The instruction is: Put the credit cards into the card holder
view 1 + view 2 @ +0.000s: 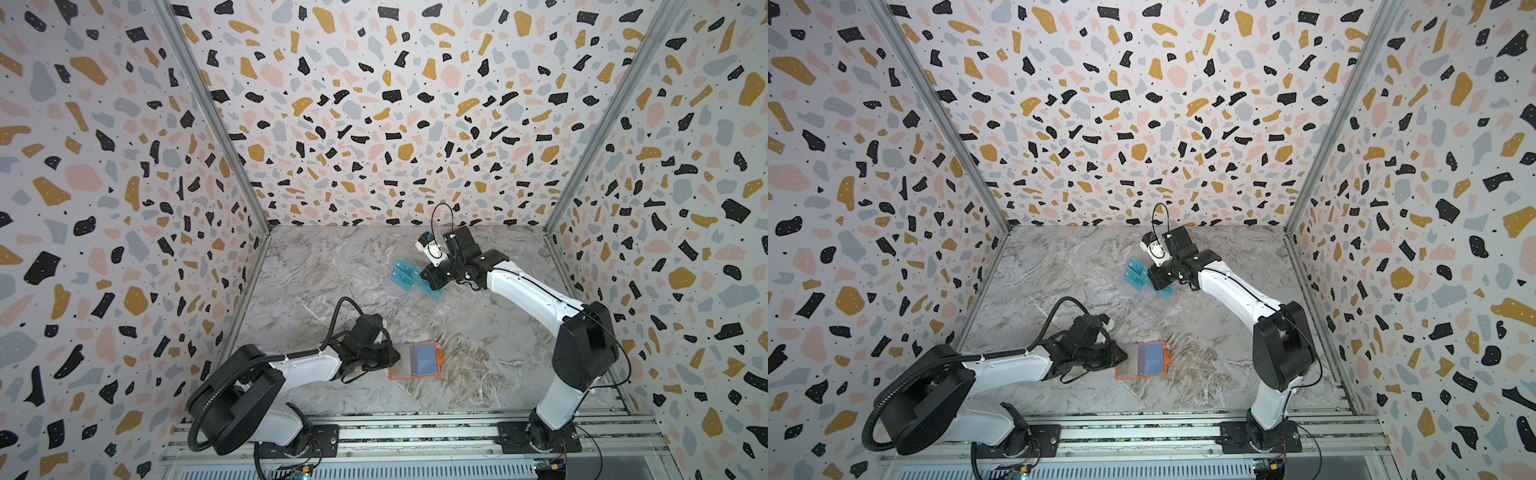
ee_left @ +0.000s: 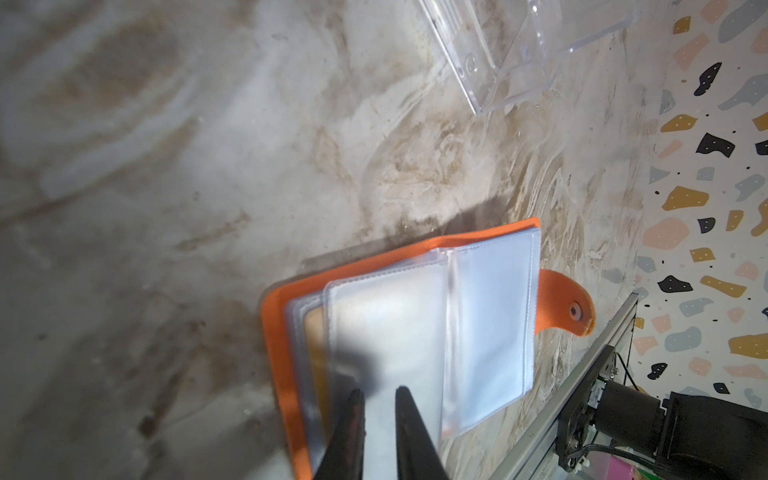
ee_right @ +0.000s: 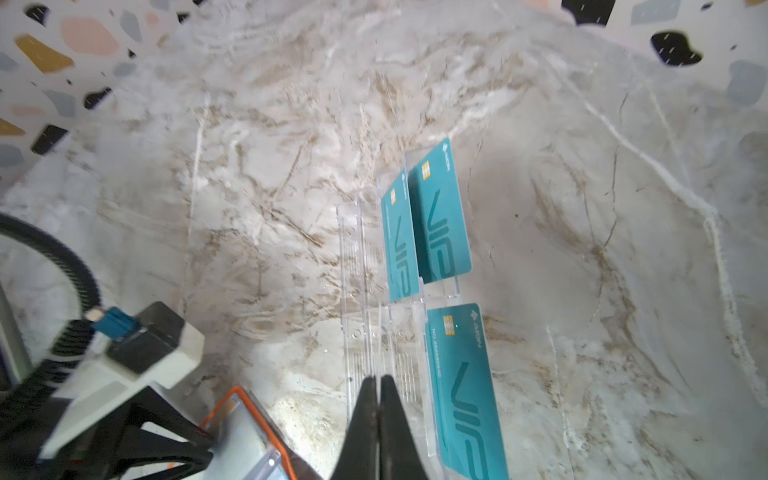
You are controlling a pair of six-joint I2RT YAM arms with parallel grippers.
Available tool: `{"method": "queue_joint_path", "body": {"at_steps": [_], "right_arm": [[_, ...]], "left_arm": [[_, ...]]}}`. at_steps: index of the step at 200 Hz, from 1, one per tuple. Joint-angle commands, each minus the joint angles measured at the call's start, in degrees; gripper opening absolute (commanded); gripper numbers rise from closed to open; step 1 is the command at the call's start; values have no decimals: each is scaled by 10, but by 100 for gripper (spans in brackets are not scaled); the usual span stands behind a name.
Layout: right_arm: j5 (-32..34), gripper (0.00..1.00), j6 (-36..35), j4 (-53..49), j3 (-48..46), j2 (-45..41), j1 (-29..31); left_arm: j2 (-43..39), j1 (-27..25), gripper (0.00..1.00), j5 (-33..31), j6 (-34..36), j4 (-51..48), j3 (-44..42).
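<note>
right gripper (image 3: 378, 379) was clenched shut over the clear stand (image 3: 357, 257), credit cards (image 3: 440, 220) just beside it; left gripper (image 2: 379, 391) sat over the open card holder (image 2: 278, 332), jaws barely apart, grip unclear

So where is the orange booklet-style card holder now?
The card holder lies open on the marble table, front centre in both top views, at the left gripper.

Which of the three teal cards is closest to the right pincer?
The lone teal card beside the right pincer; the other two cards stand together, farther away.
</note>
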Motion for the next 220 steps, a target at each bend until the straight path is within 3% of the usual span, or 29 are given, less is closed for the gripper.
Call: {"method": "queue_joint_path", "body": {"at_steps": [1, 55, 81, 122, 220], "right_arm": [[-36, 0, 50, 33, -23, -54, -3], [-170, 0, 209, 185, -209, -140, 0], [-155, 0, 271, 268, -323, -190, 41], [-175, 0, 328, 316, -414, -176, 79], [-192, 0, 445, 470, -528, -133, 93]], "left_arm": [[17, 3, 18, -11, 10, -59, -2], [15, 3, 18, -18, 16, -93, 6], [16, 3, 18, -18, 14, -87, 5], [21, 3, 18, -16, 17, -89, 4], [11, 3, 17, -14, 8, -74, -11]]}}
